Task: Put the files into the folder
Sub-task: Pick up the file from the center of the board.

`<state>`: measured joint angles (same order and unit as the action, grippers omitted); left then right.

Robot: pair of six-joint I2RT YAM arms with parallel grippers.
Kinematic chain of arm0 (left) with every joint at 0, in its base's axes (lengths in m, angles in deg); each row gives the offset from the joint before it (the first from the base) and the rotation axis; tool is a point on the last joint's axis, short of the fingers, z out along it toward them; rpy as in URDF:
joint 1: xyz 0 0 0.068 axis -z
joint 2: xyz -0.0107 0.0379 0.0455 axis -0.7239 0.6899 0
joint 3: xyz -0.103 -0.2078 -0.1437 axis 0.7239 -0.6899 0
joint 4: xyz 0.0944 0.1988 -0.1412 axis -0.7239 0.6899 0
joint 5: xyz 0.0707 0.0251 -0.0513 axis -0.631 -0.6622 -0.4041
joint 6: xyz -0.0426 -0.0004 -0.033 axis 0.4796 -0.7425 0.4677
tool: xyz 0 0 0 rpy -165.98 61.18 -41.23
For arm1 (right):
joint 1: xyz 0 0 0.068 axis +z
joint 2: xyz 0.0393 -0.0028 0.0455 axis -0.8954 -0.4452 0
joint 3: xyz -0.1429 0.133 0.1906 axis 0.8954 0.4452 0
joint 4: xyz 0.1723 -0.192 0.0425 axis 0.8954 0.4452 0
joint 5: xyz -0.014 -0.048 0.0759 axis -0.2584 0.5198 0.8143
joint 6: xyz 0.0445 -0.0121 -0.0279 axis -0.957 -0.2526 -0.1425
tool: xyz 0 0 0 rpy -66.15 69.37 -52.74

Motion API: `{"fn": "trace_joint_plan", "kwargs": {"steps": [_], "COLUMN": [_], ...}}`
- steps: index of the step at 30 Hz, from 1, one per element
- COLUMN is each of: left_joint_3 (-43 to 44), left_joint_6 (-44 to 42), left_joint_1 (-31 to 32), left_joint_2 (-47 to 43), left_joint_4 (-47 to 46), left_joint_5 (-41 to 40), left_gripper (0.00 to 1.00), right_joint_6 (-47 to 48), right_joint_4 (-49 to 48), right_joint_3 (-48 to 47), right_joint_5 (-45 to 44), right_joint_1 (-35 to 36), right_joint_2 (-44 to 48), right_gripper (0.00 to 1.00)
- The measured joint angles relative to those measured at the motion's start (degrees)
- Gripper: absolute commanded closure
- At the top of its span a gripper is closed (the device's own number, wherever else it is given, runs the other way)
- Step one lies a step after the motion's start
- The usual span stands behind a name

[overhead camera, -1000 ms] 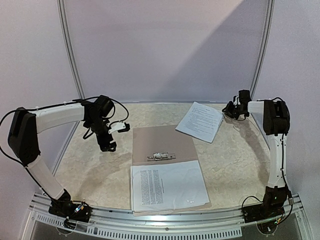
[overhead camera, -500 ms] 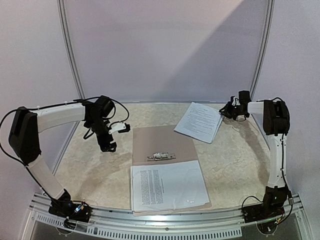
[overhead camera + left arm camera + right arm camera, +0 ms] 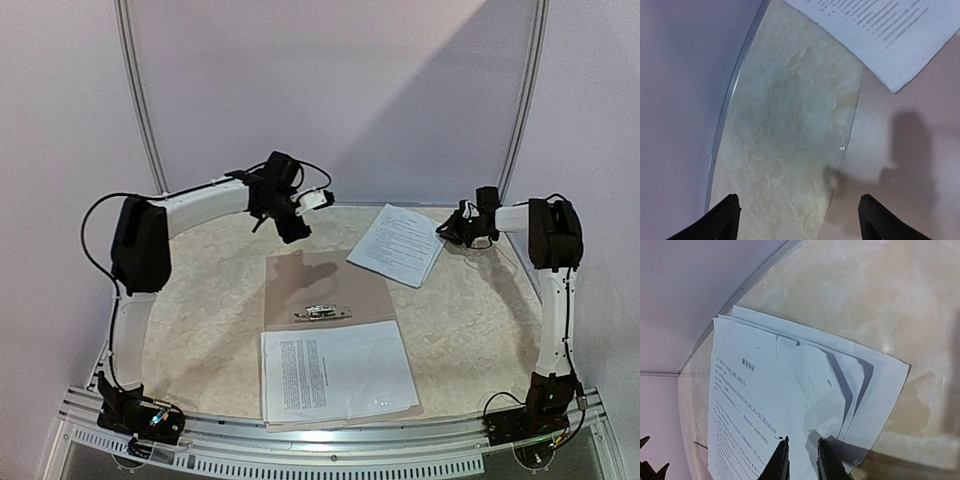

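Note:
The tan folder (image 3: 322, 283) lies open mid-table, with a metal clip (image 3: 322, 312) and one printed sheet (image 3: 336, 370) on its near half. The files (image 3: 398, 243) lie fanned at the back right, also seen from the right wrist (image 3: 760, 395). My right gripper (image 3: 453, 229) (image 3: 801, 450) sits low at their right edge, jaws nearly together on a raised fold of the top sheet. My left gripper (image 3: 303, 222) (image 3: 799, 212) hangs open and empty above the folder's far edge (image 3: 910, 165).
A metal rail (image 3: 150, 130) and purple walls ring the marbled table (image 3: 210, 320). In the left wrist view the rail (image 3: 735, 95) runs down the left, and a corner of the files (image 3: 890, 35) shows at the top.
The left arm swung from the folder's left side up and right to its far edge, jaws narrowing a little. The right gripper crept left and the files slid slightly left with it.

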<state>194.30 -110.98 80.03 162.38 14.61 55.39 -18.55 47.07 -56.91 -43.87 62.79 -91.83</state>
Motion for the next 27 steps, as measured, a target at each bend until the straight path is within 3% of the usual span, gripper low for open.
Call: {"fn": "trace_joint_plan", "kwargs": {"steps": [12, 27], "left_joint_3": [3.0, 4.7], "left_joint_6": [-4.0, -5.0], "left_joint_1": [7.3, 7.8], "left_joint_2": [12.4, 17.3], "left_joint_4": [-18.4, -21.6], "left_joint_5": [-5.0, -5.9], "left_gripper": [0.15, 0.14], "right_joint_6": [2.2, 1.6], "right_joint_4": [1.7, -0.8], "right_joint_3": [5.0, 5.9], "right_joint_5": [-3.9, -1.5], "right_joint_1": [0.0, 0.0], "right_joint_2": [6.2, 6.1], "right_gripper": [0.79, 0.83]}}
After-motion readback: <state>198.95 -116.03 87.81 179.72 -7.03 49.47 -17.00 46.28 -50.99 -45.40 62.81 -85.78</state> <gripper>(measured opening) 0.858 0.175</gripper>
